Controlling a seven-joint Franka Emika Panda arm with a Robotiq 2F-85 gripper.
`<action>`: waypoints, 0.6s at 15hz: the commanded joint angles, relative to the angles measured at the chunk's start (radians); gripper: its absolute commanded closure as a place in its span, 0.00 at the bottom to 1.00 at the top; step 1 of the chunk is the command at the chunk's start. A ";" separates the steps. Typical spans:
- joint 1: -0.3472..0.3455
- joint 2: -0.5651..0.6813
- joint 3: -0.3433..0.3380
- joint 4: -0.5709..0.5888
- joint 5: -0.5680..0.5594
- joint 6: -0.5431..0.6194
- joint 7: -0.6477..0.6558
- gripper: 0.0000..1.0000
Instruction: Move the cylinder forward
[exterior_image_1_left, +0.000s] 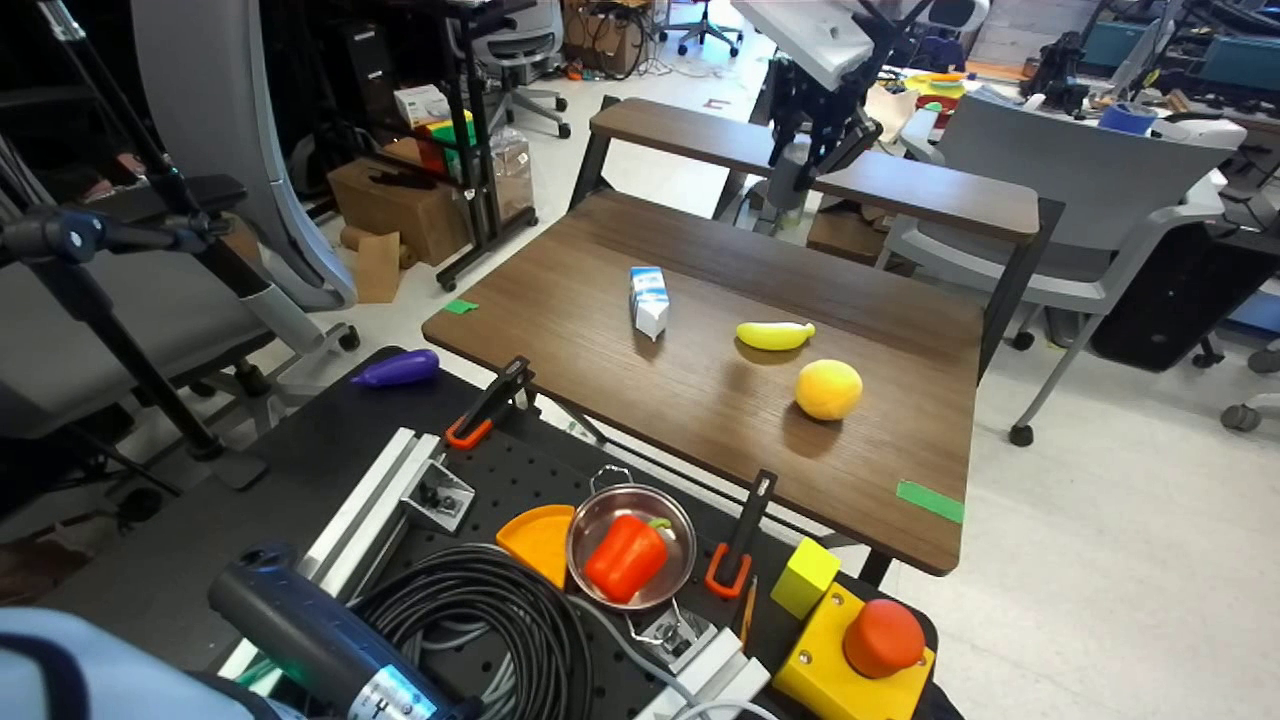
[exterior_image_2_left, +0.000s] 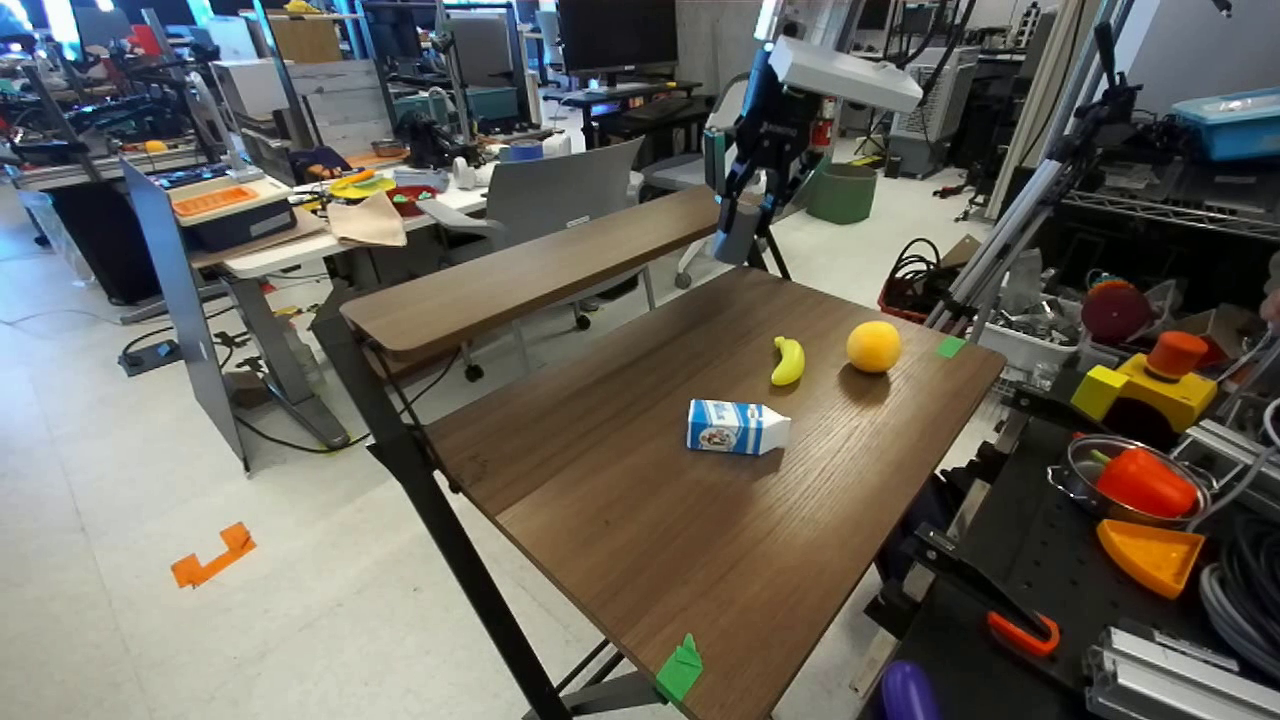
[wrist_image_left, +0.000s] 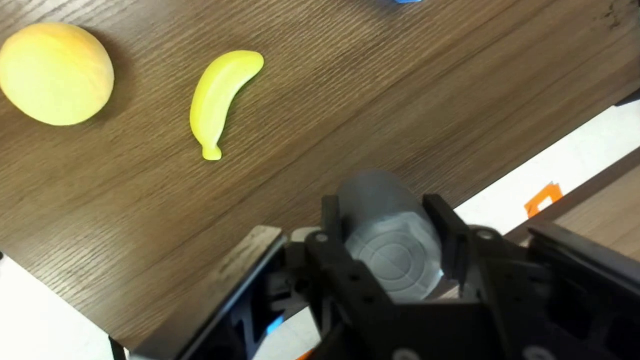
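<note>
The grey cylinder (wrist_image_left: 377, 192) is between the fingers of my gripper (wrist_image_left: 382, 212) in the wrist view, with its pale ringed end facing the camera. The fingers press on its two sides, and my gripper is shut on it. In both exterior views my gripper (exterior_image_1_left: 808, 150) (exterior_image_2_left: 752, 190) holds the cylinder (exterior_image_1_left: 787, 182) (exterior_image_2_left: 736, 238) in the air, slightly tilted, near the raised shelf at the back of the wooden table (exterior_image_1_left: 560, 270). The cylinder's lower end is apart from the tabletop.
A yellow ball (exterior_image_1_left: 828, 389), a yellow banana (exterior_image_1_left: 774, 336) and a blue-white milk carton (exterior_image_1_left: 650, 302) lie on the table. The raised shelf (exterior_image_2_left: 560, 270) runs along the table's back edge, close to my gripper. A pegboard bench (exterior_image_1_left: 480, 480) with clamps stands at the opposite edge.
</note>
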 joint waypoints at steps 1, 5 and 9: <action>-0.015 0.110 0.006 0.114 0.008 -0.019 0.020 0.81; -0.020 0.222 0.007 0.210 0.007 -0.008 0.036 0.81; -0.020 0.325 0.005 0.306 0.002 -0.006 0.056 0.81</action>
